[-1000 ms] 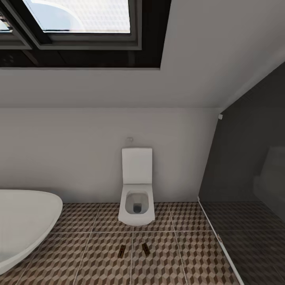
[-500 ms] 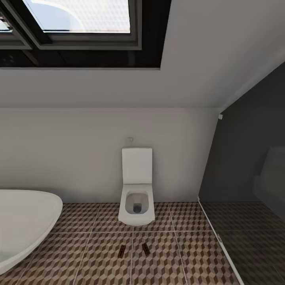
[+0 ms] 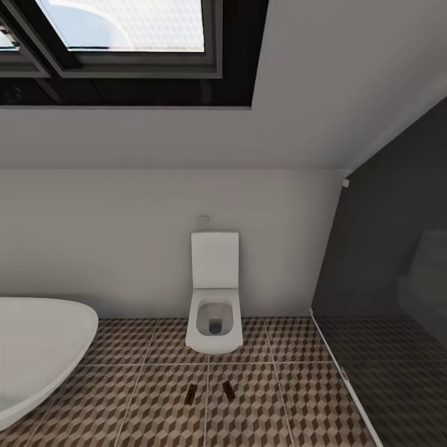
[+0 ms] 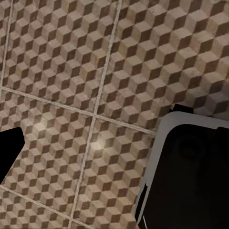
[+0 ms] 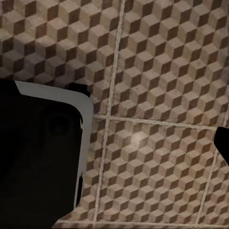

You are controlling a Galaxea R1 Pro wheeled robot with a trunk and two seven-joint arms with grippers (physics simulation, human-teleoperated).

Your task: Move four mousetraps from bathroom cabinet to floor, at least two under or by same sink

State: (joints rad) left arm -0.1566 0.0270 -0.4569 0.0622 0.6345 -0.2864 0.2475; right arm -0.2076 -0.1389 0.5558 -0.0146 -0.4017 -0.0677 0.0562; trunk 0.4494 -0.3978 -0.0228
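Two mousetraps (image 3: 192, 393) (image 3: 228, 389) flat on the bathroom floor (image 3: 155, 403) near the toilet (image 3: 214, 323), bathtub (image 3: 37, 347) at left; whether my end effectors are spread, I cannot tell.

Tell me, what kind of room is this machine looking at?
A bathroom, most likely under a sloped roof. A white toilet stands against the far wall, the curved rim of a white bathtub shows beside it, and the floor is tiled in a brown cube pattern. A skylight sits overhead.

No legible text, seemingly.
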